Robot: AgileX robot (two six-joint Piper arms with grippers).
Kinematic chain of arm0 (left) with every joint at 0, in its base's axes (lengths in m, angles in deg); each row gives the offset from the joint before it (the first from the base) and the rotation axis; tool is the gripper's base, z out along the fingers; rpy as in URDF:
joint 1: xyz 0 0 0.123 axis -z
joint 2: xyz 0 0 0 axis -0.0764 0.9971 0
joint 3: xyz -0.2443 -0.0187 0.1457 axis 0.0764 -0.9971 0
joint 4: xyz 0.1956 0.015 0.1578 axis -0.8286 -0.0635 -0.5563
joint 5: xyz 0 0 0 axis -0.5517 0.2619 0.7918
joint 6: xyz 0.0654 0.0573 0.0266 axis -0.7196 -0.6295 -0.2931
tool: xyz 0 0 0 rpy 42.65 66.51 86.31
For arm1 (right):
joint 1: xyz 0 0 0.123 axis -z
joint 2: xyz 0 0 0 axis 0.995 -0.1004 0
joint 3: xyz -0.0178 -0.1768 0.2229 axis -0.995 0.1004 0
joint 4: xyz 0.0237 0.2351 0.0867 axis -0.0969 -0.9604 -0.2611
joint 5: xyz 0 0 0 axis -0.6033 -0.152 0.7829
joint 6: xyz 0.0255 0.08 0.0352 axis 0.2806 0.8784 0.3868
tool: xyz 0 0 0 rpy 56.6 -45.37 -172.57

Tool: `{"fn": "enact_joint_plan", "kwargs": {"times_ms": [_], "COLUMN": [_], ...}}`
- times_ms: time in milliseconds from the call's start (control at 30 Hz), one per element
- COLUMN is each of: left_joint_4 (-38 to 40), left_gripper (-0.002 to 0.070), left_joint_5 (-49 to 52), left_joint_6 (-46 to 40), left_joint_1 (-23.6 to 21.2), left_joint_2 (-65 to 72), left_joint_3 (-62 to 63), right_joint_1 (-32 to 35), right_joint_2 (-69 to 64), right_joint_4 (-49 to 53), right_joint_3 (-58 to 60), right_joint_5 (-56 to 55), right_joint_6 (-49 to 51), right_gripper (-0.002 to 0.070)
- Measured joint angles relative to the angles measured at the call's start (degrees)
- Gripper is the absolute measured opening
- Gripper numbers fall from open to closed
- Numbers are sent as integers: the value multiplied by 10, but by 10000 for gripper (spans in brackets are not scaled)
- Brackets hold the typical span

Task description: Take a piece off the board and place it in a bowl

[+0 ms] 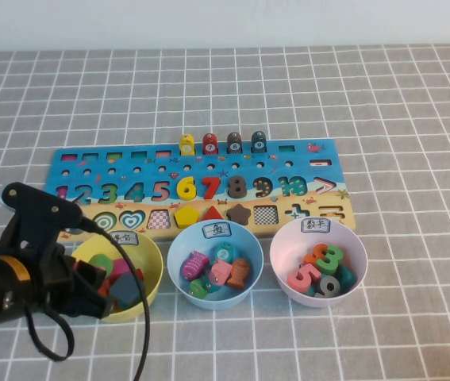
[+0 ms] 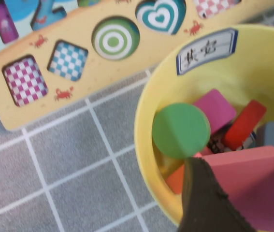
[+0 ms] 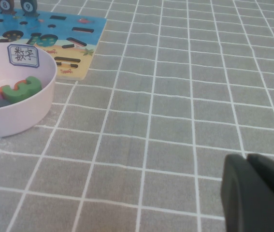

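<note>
Now left end effector (image 1: 101, 282) holds piece (image 2: 252, 186) over bowl (image 2: 146, 145).

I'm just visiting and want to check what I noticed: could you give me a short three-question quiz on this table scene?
1. True or false: the left tool hangs over the light blue plastic bowl.
2. What does the left tool hold? A) a green wooden disc B) the salmon-pink square wooden block C) a yellow pentagon block
3. The right tool sits low over the grey gridded cloth. Which bowl is nearest to it?

Key: 1 false, it hangs over the round yellow plastic bowl. 2 B. 3 the pale pink plastic bowl.
</note>
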Motion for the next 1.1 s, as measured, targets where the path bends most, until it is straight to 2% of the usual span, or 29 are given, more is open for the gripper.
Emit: {"fn": "enact_joint_plan", "kwargs": {"times_ms": [433,700,900,967,1033,1100], "left_joint_4": [8,15,19,20,22,26], "left_gripper": [285,408,421,409,358,245], "left_joint_5": [13,15,34,52,79,108], "left_joint_6": [0,0,0,0,0,2], "left_joint_1": [0,0,0,0,0,0], "left_joint_2": [78,81,20,-18,-61,-113], "left_joint_3": [30,31,31,31,31,31], "right_joint_1": [0,0,0,0,0,0], "right_joint_2": [0,0,0,0,0,0], "right_joint_4": [0,0,0,0,0,0], "right_joint_3": [0,0,0,0,0,0], "right_joint_5": [0,0,0,0,0,0], "right_joint_6": [0,0,0,0,0,0], "right_gripper": [-17,-17,-17,-17,-17,-17]}}
